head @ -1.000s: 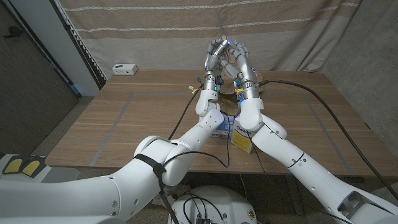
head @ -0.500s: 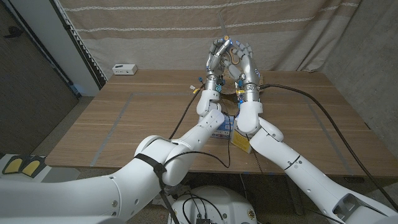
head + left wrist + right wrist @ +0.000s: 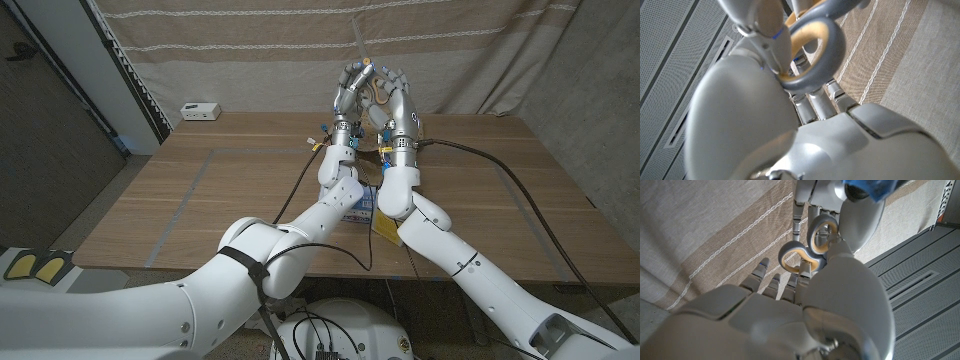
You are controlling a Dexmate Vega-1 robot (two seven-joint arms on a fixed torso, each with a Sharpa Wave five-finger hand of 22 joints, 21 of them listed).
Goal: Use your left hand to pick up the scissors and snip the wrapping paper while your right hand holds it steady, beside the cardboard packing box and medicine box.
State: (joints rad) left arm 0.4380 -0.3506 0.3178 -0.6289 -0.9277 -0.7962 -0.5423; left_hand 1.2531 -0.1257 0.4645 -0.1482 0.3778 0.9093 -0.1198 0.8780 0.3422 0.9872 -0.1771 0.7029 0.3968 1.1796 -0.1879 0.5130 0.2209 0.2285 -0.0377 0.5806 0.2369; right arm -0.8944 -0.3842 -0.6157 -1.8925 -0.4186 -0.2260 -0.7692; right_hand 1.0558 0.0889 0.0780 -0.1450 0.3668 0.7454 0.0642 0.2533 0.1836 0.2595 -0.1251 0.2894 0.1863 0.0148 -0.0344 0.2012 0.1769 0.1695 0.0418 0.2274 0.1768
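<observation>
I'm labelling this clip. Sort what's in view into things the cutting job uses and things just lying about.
Job:
scissors, in the left hand
right hand, raised against the left
medicine box on the table

Lying about:
small white device at the table's far left
black cables
curtain

grey scissors with cream-lined loops, beige white-striped curtain, brown wooden table

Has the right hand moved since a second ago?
Yes. The right hand has shifted slightly to the right, its forearm standing steeper over the table, still beside the left hand.
</observation>
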